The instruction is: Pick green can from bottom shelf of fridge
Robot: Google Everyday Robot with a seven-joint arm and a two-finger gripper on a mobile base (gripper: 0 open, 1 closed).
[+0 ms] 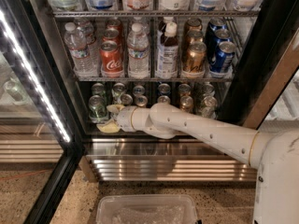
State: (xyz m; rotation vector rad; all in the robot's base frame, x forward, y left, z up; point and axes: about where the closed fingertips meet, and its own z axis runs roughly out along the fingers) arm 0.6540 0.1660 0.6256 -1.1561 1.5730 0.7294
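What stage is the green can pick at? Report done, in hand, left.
Done: the fridge stands open, and the claw is at the bottom shelf. In hand: the open claw faces the green can at front left, not gripping. Left: close on it, lift it out.

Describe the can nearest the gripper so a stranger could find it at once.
In the open fridge, go to the bottom shelf, the rack of short cans. The green can stands at its left end in front, just left of the open gripper; its neighbours all stand farther right or behind.
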